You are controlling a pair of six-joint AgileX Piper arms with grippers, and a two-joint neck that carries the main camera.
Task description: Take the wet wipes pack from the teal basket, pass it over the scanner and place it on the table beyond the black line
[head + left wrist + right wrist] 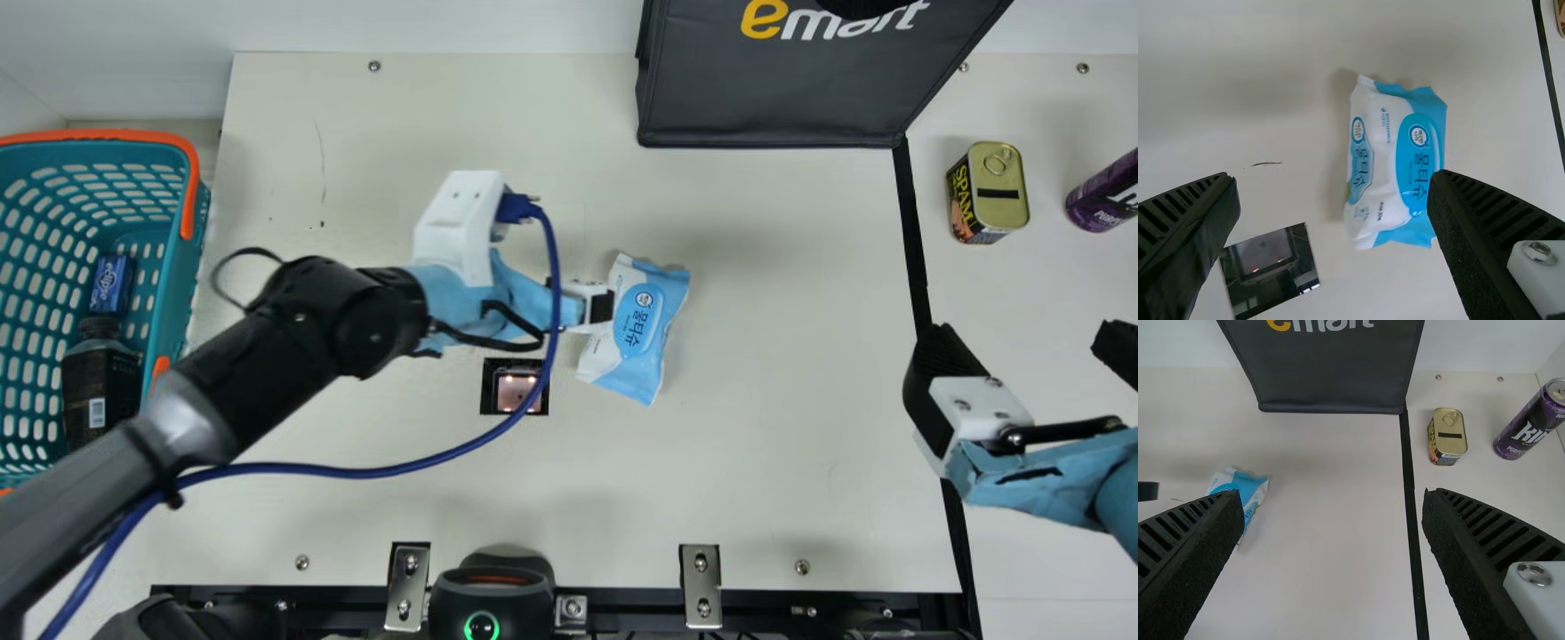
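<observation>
Cream tabletop (pixel 782 498): soft blue-and-white plastic wipes pack (pixel 637 320) lies between square black-framed scanner (pixel 517 393) and straight black line (pixel 914 249); black-fingered left gripper (pixel 1335 178) and right gripper (pixel 1331 497), both wide, empty; step, apparently mid-table handover, next calling for right-gripper grasp and carry across.

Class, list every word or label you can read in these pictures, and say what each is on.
"emart": dark bag
"SPAM": tin
"물티슈": wet wipes pack
Purple can: lettering only partly visible.
Blue packet and dark bottle in the teal basket: print too small to read surely.
</observation>
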